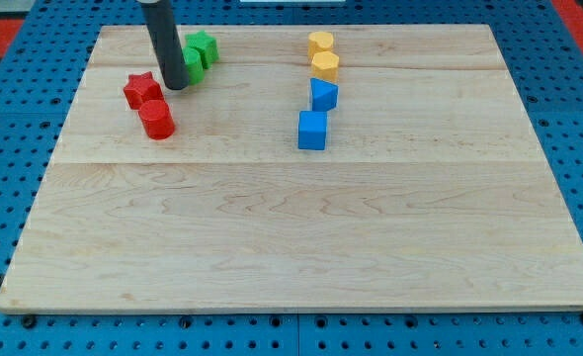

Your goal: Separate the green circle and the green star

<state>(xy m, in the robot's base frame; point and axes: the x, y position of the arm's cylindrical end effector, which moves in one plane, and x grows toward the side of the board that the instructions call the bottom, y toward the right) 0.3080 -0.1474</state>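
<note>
Green pair still touching at upper left; the separation looks barely begun, if at all.

My tip [175, 86], the lower end of the dark rod that serves as the tool, rests on the wooden desk [301, 237] in the upper left of the frame, pressed against the view's left side of the green circle [193, 64], which it partly hides. The green star [204, 45] sits just above and to the right of the circle, the two apparently in contact, so I judge the whole push is left to do. The tool has no jaws to spread or close; it holds nothing. Just left of the tip lie a red star [142, 89] and red cylinder [157, 119]; two yellow blocks [322, 55] and two blue blocks [315, 113] stand well apart at upper centre. No brand, label or writing is readable anywhere.
</note>
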